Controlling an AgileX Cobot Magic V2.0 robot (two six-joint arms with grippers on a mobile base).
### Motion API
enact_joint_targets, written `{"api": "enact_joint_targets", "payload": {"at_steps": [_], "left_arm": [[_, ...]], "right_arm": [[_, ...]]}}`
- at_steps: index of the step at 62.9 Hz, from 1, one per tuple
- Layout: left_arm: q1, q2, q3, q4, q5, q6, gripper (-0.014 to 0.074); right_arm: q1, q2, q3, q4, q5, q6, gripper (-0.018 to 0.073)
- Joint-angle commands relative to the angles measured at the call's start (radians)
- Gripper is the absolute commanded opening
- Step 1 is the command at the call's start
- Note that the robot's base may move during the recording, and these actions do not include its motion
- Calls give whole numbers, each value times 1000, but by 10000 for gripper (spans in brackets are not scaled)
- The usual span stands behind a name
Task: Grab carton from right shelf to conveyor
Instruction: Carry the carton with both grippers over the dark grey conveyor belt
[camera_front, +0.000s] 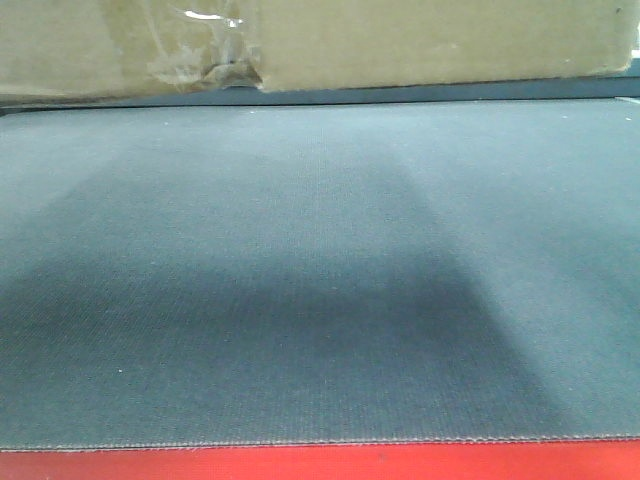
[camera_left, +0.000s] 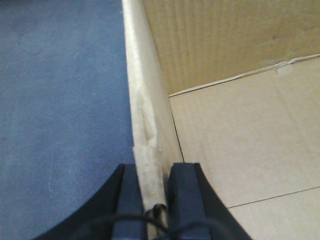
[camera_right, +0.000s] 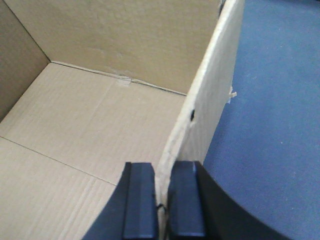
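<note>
Carton is at 12 o'clock in the front view, at the far edge of the conveyor; red strip at 6. Can't tell if it's resting on the conveyor or just above it. Top is open, so each arm pinches a side wall. Left end effector and right end effector are both narrow, clamped on cardboard. Two-sided hold is likely for levelling a wide carton.

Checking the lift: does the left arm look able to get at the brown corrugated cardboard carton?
Seemingly yes: the left pincer clamps a side wall of the brown corrugated cardboard carton, unobstructed.
</note>
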Motion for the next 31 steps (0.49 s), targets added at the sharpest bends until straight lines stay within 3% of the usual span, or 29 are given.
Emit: {"api": "enact_joint_targets", "payload": {"at_steps": [1, 31], "left_arm": [[3, -5, -1, 96, 11, 14, -20], [3, -5, -1, 96, 11, 14, -20]], "right_arm": [[-4, -17, -6, -22, -26, -18, -67], [-4, -17, -6, -22, -26, -18, -67]]}}
